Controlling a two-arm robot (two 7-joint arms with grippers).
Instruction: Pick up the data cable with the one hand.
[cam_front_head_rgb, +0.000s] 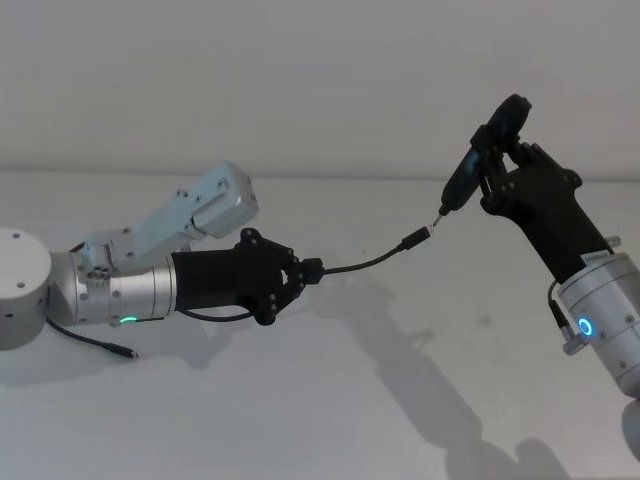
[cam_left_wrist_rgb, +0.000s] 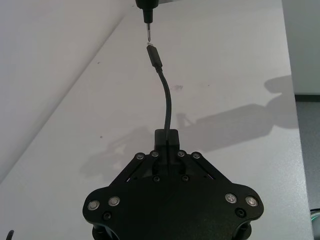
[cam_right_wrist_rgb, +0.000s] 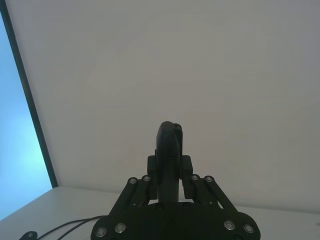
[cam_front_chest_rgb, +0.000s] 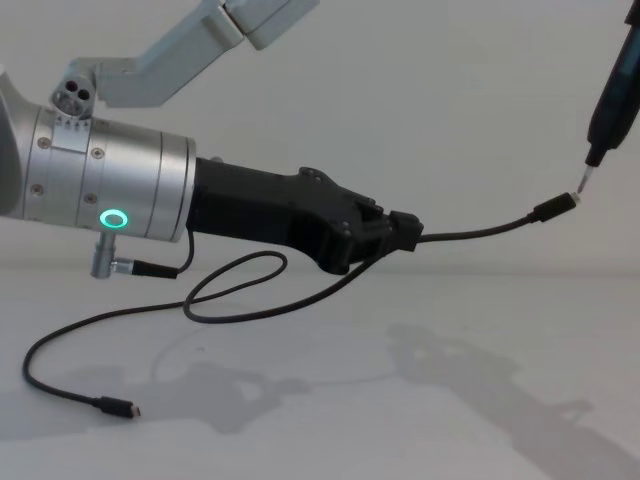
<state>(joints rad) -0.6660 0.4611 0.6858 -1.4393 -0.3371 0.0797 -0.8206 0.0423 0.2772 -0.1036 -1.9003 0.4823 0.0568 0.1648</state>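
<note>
So the white table (cam_front_head_rgb: 420, 400) is pretty much bare apart from the cord and the shadows the arms are throwing across it, and nothing is getting in the way of either arm. A pale wall is sitting behind the table.

The right gripper (cam_front_head_rgb: 500, 160) is hanging up high on the right side, fingers clamped around a dark pen-shaped tool (cam_front_head_rgb: 470, 170) with a pointed tip. In the head view that tip is pointing down and left, landing right at the raised plug, close enough that I can't tell if they're touching. In the right wrist view the tool's rounded end (cam_right_wrist_rgb: 170, 145) is poking up between the closed fingers.

The left gripper (cam_front_head_rgb: 310, 271) is reaching in from the left, roughly level, lifted clear of the table, with a green ring glowing on its silver wrist. Its fingers are pinched tight on the data cable (cam_front_chest_rgb: 480, 229).

Cable itself: thin, black, floppy. From the pinch, one short stretch is arching up and to the right through the air, ending in a small dark plug with a silver tip (cam_front_chest_rgb: 556, 207) just beside the tool's point. The left wrist view is showing that stretch (cam_left_wrist_rgb: 167, 102) curving away from the fingers toward the tool. The other, longer part is drooping under the gripper, making a loop, then trailing along the table to the left, where the second plug (cam_front_chest_rgb: 120, 407) is lying flat well back from the front edge.
</note>
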